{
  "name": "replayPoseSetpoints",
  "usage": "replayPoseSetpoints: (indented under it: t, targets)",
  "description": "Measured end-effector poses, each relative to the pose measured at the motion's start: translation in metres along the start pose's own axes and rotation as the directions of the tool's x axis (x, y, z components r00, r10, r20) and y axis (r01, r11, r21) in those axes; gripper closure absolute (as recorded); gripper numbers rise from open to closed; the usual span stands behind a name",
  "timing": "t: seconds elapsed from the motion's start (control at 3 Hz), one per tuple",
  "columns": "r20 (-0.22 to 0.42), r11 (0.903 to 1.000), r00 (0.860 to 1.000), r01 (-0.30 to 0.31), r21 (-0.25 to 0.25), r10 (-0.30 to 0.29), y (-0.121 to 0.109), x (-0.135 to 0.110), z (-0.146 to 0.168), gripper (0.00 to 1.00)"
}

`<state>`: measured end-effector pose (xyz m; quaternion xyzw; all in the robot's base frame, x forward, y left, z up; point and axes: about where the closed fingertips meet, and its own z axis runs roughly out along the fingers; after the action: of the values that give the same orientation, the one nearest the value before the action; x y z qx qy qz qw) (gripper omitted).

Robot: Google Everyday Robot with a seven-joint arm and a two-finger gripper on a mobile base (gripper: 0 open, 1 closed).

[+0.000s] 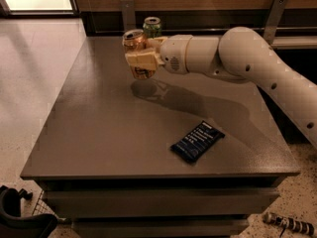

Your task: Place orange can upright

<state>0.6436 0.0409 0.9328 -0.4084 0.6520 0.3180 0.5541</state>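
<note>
above far centre of desk (99, 133): end effector (141, 59) clamped on orange can (134, 38), near upright, clear of surface. just behind: green can (152, 27). near right: dark blue packet (197, 141).

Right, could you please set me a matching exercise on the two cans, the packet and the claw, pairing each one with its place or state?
Things:
1. orange can
2. green can
3. packet
4. claw

Places or states:
A. lying flat near the front edge of the table
B. standing free at the table's far edge
C. gripped, roughly upright
D. shut around a can, over the table's far part

Pairs: 1-C, 2-B, 3-A, 4-D.
</note>
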Motion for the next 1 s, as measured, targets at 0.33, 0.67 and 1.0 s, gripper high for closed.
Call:
replayPoseSetpoints:
  t: [0.33, 0.67, 1.0]
  targets:
    - [0.017, 0.9988, 1.0, 0.003, -0.049, -0.002, 0.0, 0.011, 0.014, 1.0]
    - [0.015, 0.9975, 1.0, -0.016, -0.069, 0.017, -0.001, 0.022, 0.022, 1.0]
    - [0.03, 0.9959, 0.999, -0.042, -0.08, 0.044, -0.001, 0.036, 0.027, 1.0]
